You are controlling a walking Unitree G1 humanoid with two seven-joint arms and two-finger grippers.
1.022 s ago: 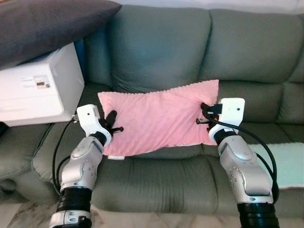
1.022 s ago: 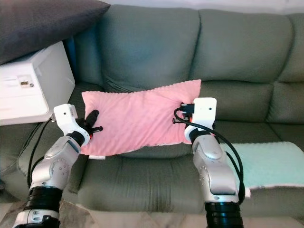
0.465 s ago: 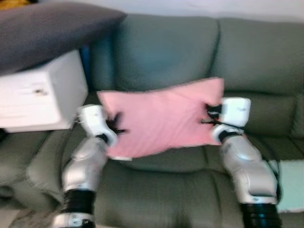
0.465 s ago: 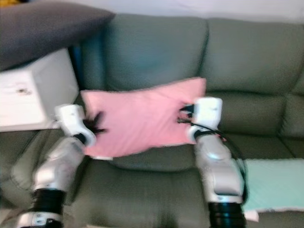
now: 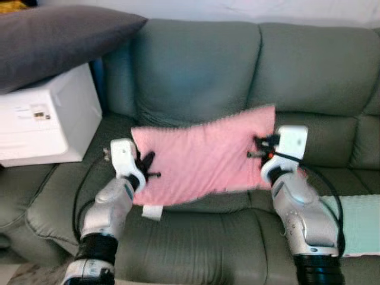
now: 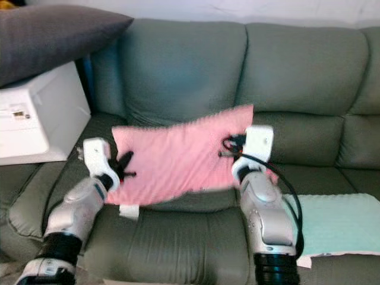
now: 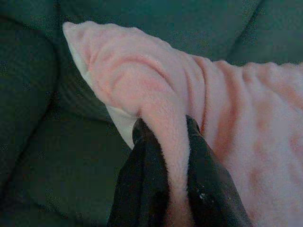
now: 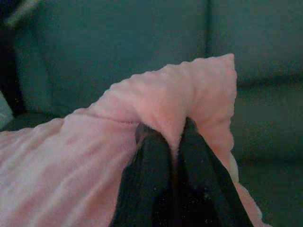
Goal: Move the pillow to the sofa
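A pink fleece pillow [image 5: 202,157] hangs stretched between my two grippers, just above the seat of the grey-green sofa [image 5: 196,71]. My left gripper [image 5: 146,166] is shut on the pillow's left edge; in the left wrist view a fold of pink cloth [image 7: 170,137] sits pinched between the black fingers [image 7: 142,175]. My right gripper [image 5: 259,148] is shut on the pillow's upper right corner, and the right wrist view has the pink corner [image 8: 189,99] squeezed between its fingers [image 8: 149,165]. A white label [image 5: 152,212] dangles from the pillow's lower left.
A white box-like appliance [image 5: 47,122] sits on the sofa's left end with a dark grey cushion [image 5: 59,35] resting on top of it. A pale green cloth [image 5: 359,222] lies on the right seat. The sofa's backrest rises behind the pillow.
The camera has shifted and the sofa looks closer and lower in view. The pillow, still held at both ends, now sits slightly lower against the seat, with its label hanging free.
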